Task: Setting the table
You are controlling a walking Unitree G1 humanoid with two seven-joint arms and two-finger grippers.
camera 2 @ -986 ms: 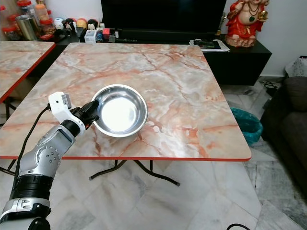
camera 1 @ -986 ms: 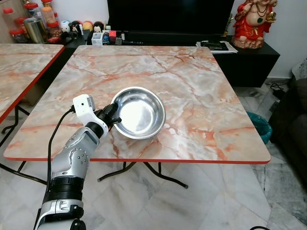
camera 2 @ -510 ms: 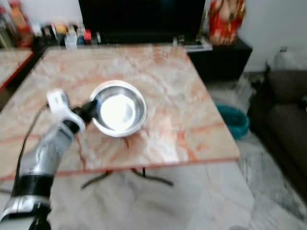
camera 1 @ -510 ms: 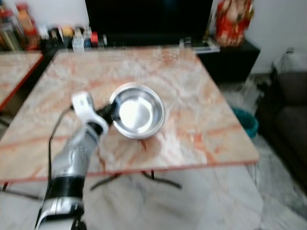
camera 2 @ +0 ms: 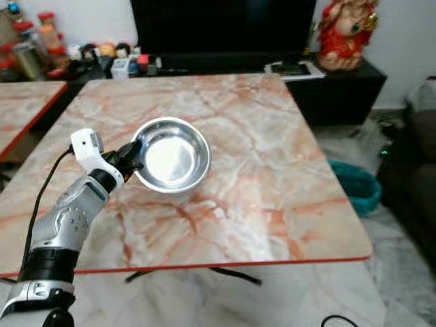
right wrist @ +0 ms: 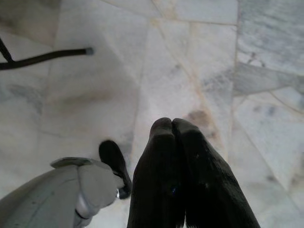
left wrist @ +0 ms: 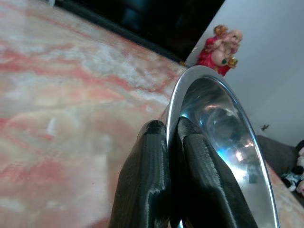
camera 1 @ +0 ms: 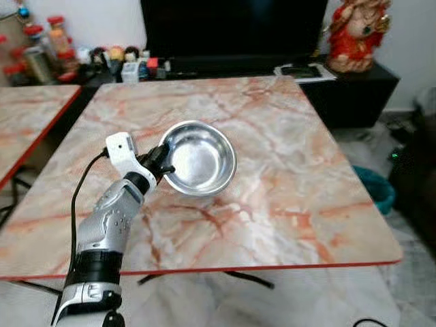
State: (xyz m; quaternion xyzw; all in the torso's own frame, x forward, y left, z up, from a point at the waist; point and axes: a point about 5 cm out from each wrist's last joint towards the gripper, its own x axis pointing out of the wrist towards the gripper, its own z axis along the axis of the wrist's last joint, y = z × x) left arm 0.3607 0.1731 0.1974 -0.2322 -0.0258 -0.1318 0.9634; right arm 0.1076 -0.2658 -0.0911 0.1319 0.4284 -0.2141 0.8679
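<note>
Left tool point(camera 1: 162, 168) clamping steel bowl point(camera 1: 201, 157) rim above marble table point(camera 1: 286, 184), right tool point(right wrist: 173, 142) clenched over floor

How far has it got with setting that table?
Barely begun, by the look of it. The left claw is shut on the rim of a steel bowl over the marble table, so that first piece is in hand. No other dishes are laid. The right claw hangs shut above the floor.

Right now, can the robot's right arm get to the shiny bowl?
Probably not. The right gripper hangs low, pointing at the floor with fingers together, while the bowl is up over the table, pinched by the left gripper.
</note>
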